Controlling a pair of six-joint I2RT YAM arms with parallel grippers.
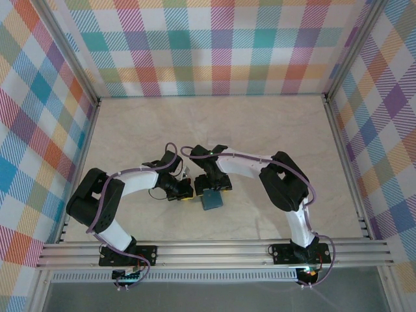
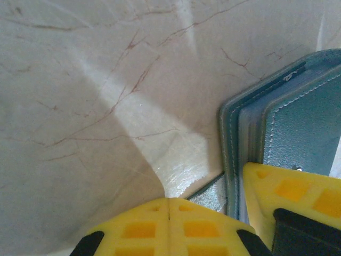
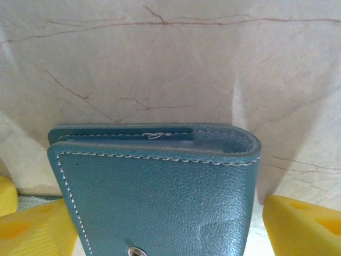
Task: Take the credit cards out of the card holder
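Note:
The teal card holder (image 1: 211, 200) lies folded shut on the marble table, between the two arms. In the right wrist view its stitched top face (image 3: 160, 197) lies between the yellow fingertips (image 3: 301, 224) of my right gripper (image 3: 170, 226). That gripper is open and straddles the holder, with a thin gap on the right side. My left gripper (image 2: 169, 216) is shut and empty, just left of the holder's edge (image 2: 232, 154). A flat speckled grey piece with a dark edge (image 2: 210, 196) lies beside the holder; I cannot tell if it is a card. The credit cards are hidden.
Both arms bend inward and nearly meet over the holder (image 1: 195, 185). Bare marble table (image 1: 214, 130) stretches beyond them to the plaid back wall. A metal rail (image 1: 214, 253) runs along the near edge.

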